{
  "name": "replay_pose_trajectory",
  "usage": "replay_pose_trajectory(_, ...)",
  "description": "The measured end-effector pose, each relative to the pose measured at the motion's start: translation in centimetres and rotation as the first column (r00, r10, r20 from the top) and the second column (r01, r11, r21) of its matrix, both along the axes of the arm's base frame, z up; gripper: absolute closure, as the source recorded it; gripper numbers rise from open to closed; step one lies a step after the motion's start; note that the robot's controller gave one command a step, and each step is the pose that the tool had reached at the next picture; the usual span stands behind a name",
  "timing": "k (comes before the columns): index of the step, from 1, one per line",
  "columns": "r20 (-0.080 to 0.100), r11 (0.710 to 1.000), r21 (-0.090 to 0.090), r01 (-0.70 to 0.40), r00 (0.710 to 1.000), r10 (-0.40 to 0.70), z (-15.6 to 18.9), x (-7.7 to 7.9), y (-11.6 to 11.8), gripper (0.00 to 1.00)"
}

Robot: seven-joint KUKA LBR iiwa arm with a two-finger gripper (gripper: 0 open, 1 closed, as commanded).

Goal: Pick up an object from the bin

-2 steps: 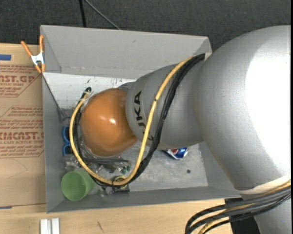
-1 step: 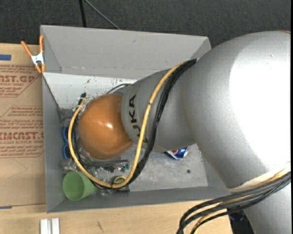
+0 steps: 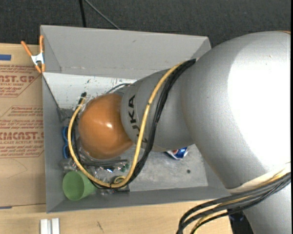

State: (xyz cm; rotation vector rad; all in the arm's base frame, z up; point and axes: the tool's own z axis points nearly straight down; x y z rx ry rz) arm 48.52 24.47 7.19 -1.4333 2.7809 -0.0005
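The big silver arm (image 3: 224, 111) comes in from the right and dips down into the grey metal bin (image 3: 127, 45). Its wrist is capped by a glossy orange cover (image 3: 100, 126) that sits over the left half of the floor. Yellow and black cables (image 3: 151, 106) run along the arm and loop round under the cover. Below that cover I can make out a bit of the gripper (image 3: 105, 169), low down near the front wall, but whether it is open or closed, or has anything in it, I cannot tell from here. Nearest to it is a green plastic cup (image 3: 77, 185), its round mouth showing, in the front left corner just beside the gripper's metalwork. A blue thing (image 3: 66, 141) shows against the left wall, mostly hidden by the cover. Further right, a small blue, white and red thing (image 3: 178, 153) peeks out from under the arm
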Motion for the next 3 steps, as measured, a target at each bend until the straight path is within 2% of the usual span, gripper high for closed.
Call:
replay_pose_trajectory(1,0.007,1.000,0.001,0.002,1.000,-0.002,0.1,0.3,-0.1,1.00)
replay_pose_trajectory(2,-0.006,1.000,-0.002,0.003,1.000,-0.003,5.5,0.4,0.0,1.00)
replay_pose_trajectory(3,-0.007,1.000,-0.002,0.004,1.000,-0.004,9.3,0.5,0.1,1.00)
